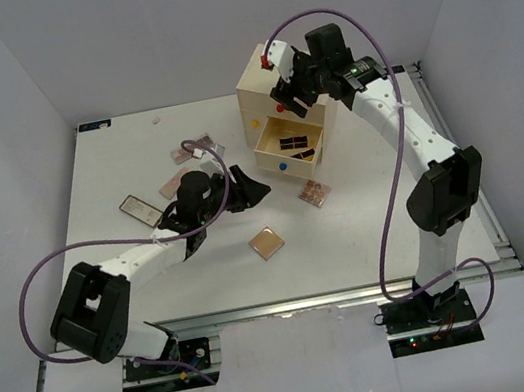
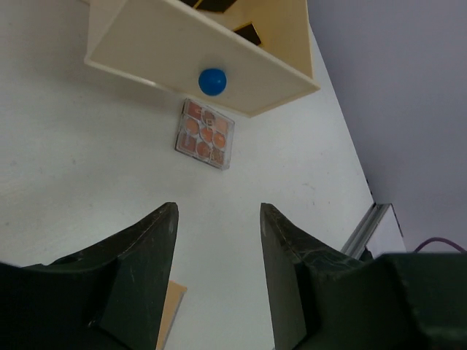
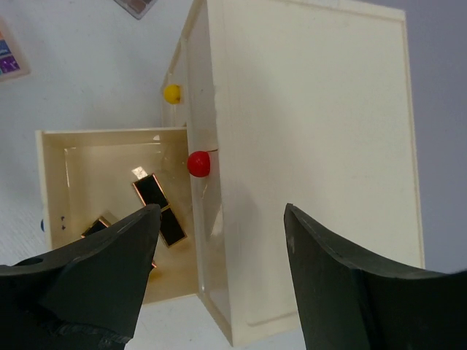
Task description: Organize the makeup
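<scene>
Several lipstick tubes [image 3: 158,208] in open blue-knobbed drawer [image 3: 51,189]

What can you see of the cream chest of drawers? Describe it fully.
The cream chest looks wooden and stands upright at the far side of the table. Three drawers carry round knobs: red knob on top, yellow and blue knobs side by side below. The blue-knobbed drawer is pulled open, holding black-and-gold lipstick tubes. The open right tool hovers above, apparently not touching it.

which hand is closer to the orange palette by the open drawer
Left. The left hand hovers low just beside the palette; the right hand is up over the chest beyond it.
</scene>
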